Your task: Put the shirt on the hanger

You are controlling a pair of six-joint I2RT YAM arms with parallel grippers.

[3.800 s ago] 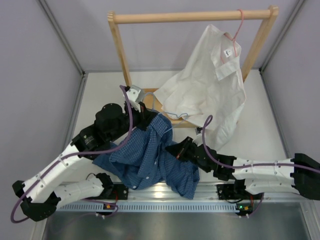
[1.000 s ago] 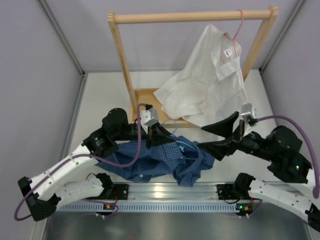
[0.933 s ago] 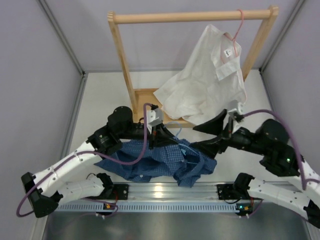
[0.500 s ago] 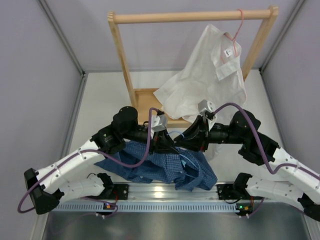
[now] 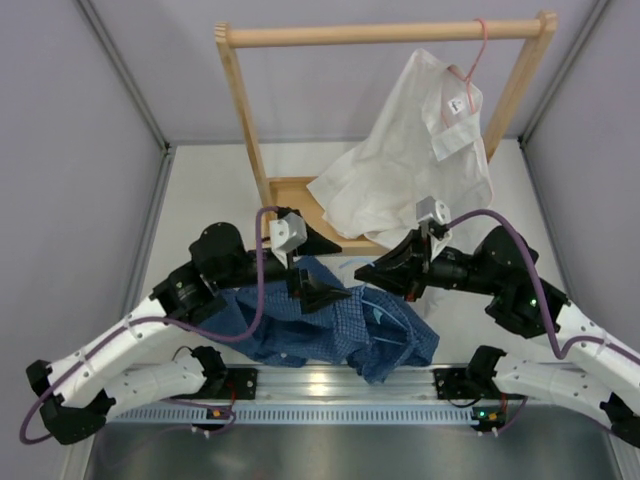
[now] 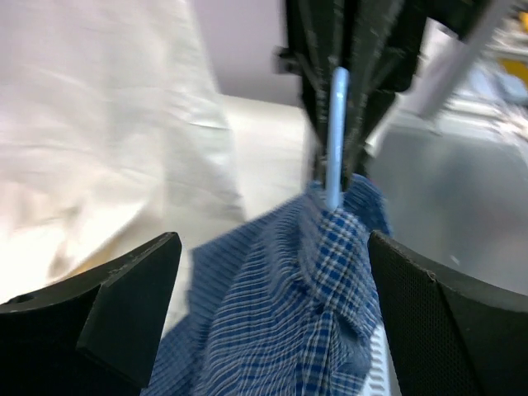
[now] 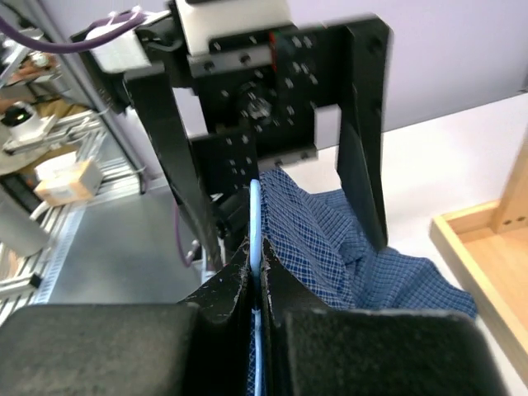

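The dark blue checked shirt [image 5: 320,325] lies bunched on the table between the two arms, part of it lifted at the centre. The light-blue hanger [image 7: 255,206] rises out of the shirt's [image 7: 322,239] fabric. My right gripper [image 7: 255,247] is shut on the hanger's wire. From above, this gripper [image 5: 362,274] comes in from the right. My left gripper [image 5: 342,268] faces it, open wide, its fingers apart from the hanger. In the left wrist view the left gripper [image 6: 272,241] has shirt cloth [image 6: 280,322] below the gap, with the hanger [image 6: 337,140] upright beyond it.
A wooden rack [image 5: 240,100] stands at the back, its base frame [image 5: 285,195] just behind the left gripper. A white shirt [image 5: 420,170] hangs from it on a pink hanger [image 5: 478,50]. A metal rail [image 5: 330,385] runs along the near edge. Grey walls close in both sides.
The right arm swung in from the right and its gripper shut on the hanger. The left gripper let go, opened wide and drew back slightly left.
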